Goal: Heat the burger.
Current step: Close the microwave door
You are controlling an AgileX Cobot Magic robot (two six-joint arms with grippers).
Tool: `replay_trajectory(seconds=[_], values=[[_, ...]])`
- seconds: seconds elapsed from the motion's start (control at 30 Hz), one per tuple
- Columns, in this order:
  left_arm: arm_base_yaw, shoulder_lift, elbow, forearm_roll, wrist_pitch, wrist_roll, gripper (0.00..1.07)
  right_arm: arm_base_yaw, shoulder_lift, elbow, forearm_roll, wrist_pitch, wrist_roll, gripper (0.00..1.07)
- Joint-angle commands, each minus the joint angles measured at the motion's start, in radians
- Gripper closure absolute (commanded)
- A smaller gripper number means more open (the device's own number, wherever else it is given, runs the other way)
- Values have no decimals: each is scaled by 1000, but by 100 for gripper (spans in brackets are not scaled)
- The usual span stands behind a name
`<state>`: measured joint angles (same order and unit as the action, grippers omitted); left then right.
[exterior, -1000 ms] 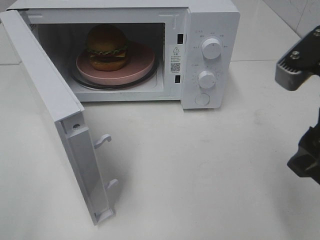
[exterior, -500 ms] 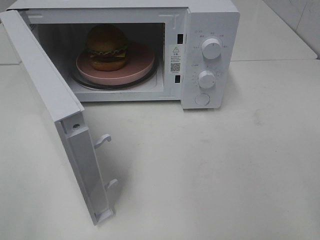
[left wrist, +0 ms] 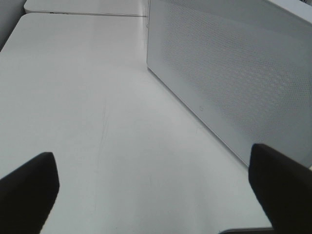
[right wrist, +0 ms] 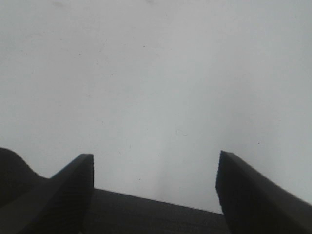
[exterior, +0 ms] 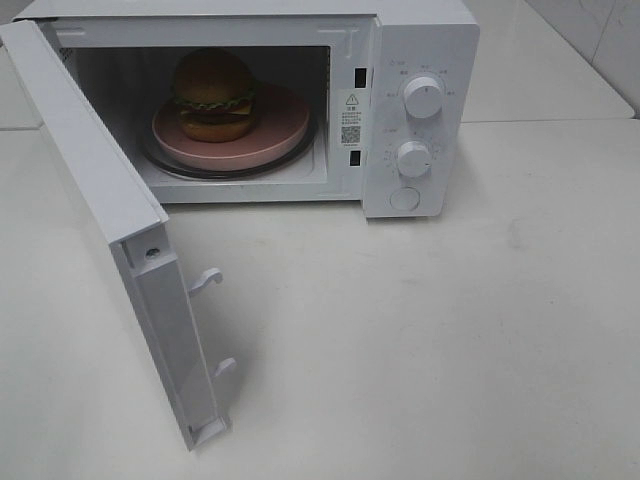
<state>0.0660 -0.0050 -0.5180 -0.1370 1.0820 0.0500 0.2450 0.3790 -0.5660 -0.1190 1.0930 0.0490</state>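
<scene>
The burger [exterior: 213, 94], with a golden-brown bun, green lettuce and dark patty, sits on a pink plate [exterior: 280, 130] inside the white microwave [exterior: 420, 40]. The microwave door [exterior: 100, 200] stands swung wide open toward the front left. Neither arm shows in the high view. In the left wrist view my left gripper [left wrist: 153, 187] is open and empty over the white table, with the outer face of the microwave door [left wrist: 234, 83] beside it. My right gripper [right wrist: 155, 185] is open with nothing between its fingers, above bare white table.
Two round knobs [exterior: 423, 97] and a round button [exterior: 404, 198] sit on the microwave's right panel. Two latch hooks [exterior: 205, 281] stick out from the open door's edge. The white table [exterior: 430, 340] stretches in front and to the right.
The right arm, seen at the right edge a second ago, has left the high view. The burger, plate and door have not moved.
</scene>
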Motion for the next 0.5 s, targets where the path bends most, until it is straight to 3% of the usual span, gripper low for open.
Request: replay_trajectory(seconds=[0.03, 0.5], values=[[-3, -17, 1, -4, -11, -2, 9, -38, -75, 31, -7, -25, 3, 39], [-3, -17, 1, -4, -11, -2, 9, -173, -363, 64, 23, -99, 8, 39]])
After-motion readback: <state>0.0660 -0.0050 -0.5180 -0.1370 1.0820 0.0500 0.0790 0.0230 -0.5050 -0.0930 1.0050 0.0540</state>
